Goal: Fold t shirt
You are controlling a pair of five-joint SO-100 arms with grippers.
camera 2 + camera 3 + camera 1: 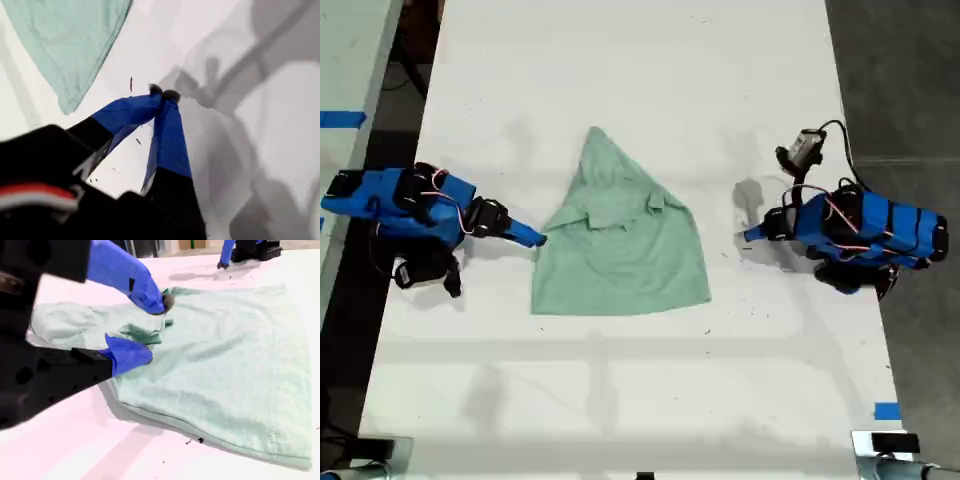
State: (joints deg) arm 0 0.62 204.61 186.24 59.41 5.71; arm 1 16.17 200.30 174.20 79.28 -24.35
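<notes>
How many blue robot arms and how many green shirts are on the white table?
Blue robot arms: 2, my first tool at the exterior view's right, my second tool at its left
Green t shirt: 1
Total: 3 things on the white table

1. The t shirt (620,240) is soft matt cloth, pale mint, wrinkled, with a stitched hem visible along its edge.
2. The table (650,60) has a smooth white surface with a faint sheen, flecked with small dark specks.
3. My first gripper (163,92) has smooth blue plastic fingers with dark tips.
4. My second gripper (150,330) has the same blue plastic fingers on a matt black body.
</notes>
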